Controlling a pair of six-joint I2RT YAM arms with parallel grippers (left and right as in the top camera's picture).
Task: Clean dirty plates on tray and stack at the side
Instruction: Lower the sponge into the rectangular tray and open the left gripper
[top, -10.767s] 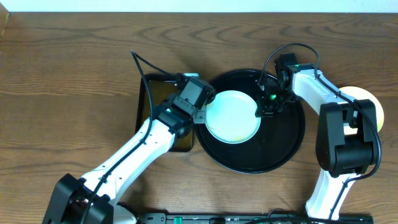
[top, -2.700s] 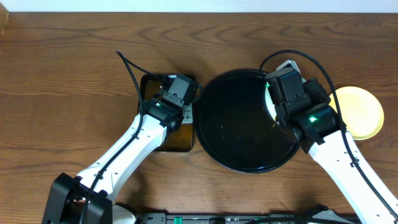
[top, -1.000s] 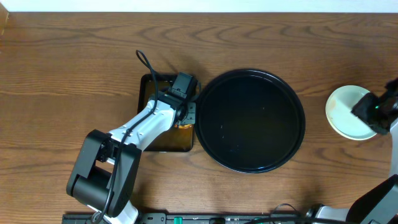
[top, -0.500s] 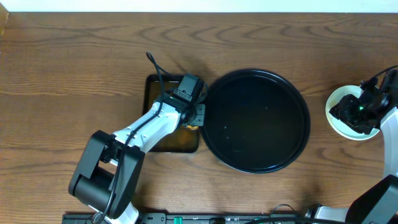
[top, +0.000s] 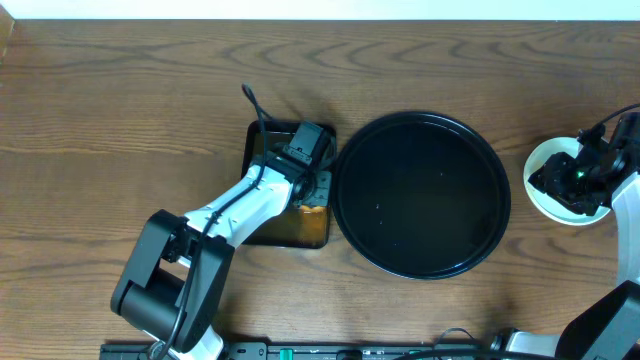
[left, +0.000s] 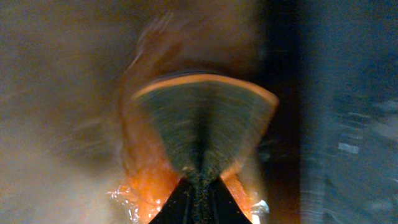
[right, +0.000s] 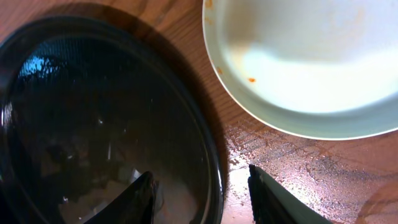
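While the right gripper (right: 199, 175) hovers spread and empty by the plate (right: 311, 62) on the side (right: 298, 168), the left gripper (left: 199, 193) pinches the sponge (left: 202, 124) over the pan (top: 300, 230); the tray (top: 420, 195) holds no plate, so stacking looks done and retreat comes next

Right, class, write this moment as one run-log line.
tray empty | plate on table right of tray | left gripper shut on sponge at pan | right gripper open, empty, by plate

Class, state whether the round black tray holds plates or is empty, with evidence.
Empty. The tray shows only bare black surface inside its rim; the pale plate lies on the wood beside it.
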